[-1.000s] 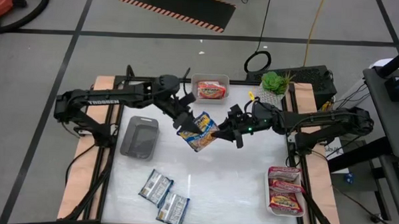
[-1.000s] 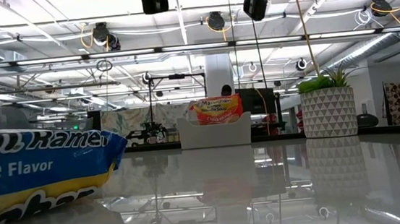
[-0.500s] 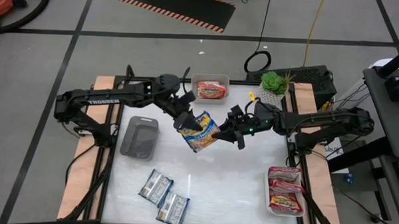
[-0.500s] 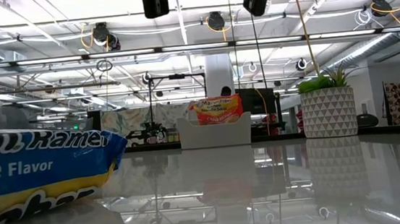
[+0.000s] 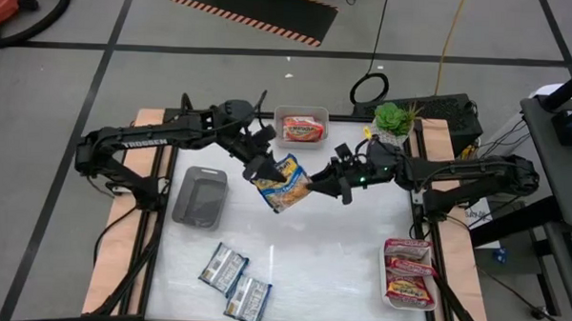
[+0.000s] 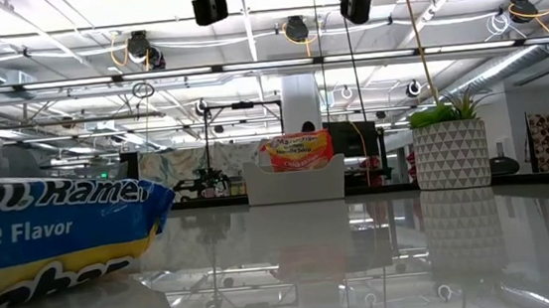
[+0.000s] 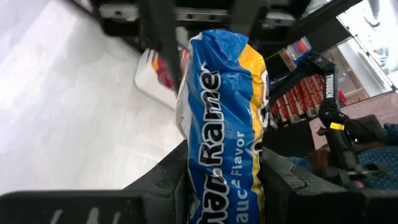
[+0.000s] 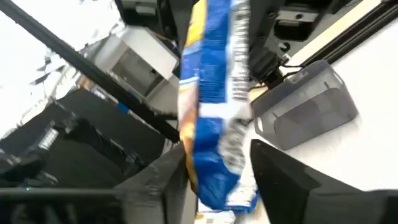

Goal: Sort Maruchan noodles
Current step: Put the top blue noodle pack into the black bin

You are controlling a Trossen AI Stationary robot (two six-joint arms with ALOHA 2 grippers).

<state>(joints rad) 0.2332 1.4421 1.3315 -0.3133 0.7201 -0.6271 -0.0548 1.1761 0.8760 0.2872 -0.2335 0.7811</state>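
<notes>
A blue-and-yellow Maruchan noodle packet [image 5: 285, 182] hangs in the air over the table's middle, between both grippers. My left gripper [image 5: 264, 167] is shut on its left end. My right gripper [image 5: 325, 184] is at the packet's right end. In the right wrist view its fingers [image 8: 277, 180] stand on either side of the packet [image 8: 214, 124], with a gap beside one finger. Two blue-silver packets [image 5: 234, 281] lie flat near the front edge. An orange packet [image 5: 301, 131] lies in the far white tray [image 5: 323, 114], and red packets [image 5: 408, 274] lie in the right white tray [image 5: 388, 299]. My left gripper pinches the packet's left end [image 7: 221, 186] between its two fingers [image 7: 165, 183]. The fingers come nearly level from the table's left. The packet is lifted clear of the table and reaches away from the fingers toward the right arm.
A grey tray [image 5: 201, 196] stands at the left, and a potted plant [image 5: 392, 119] at the far right corner. In the low view one blue packet [image 6: 52, 233] lies close in front. Bare white table shows between the trays.
My left gripper has closed on the packet's left end and taken hold of it. The packet stays in the air between the two grippers.
</notes>
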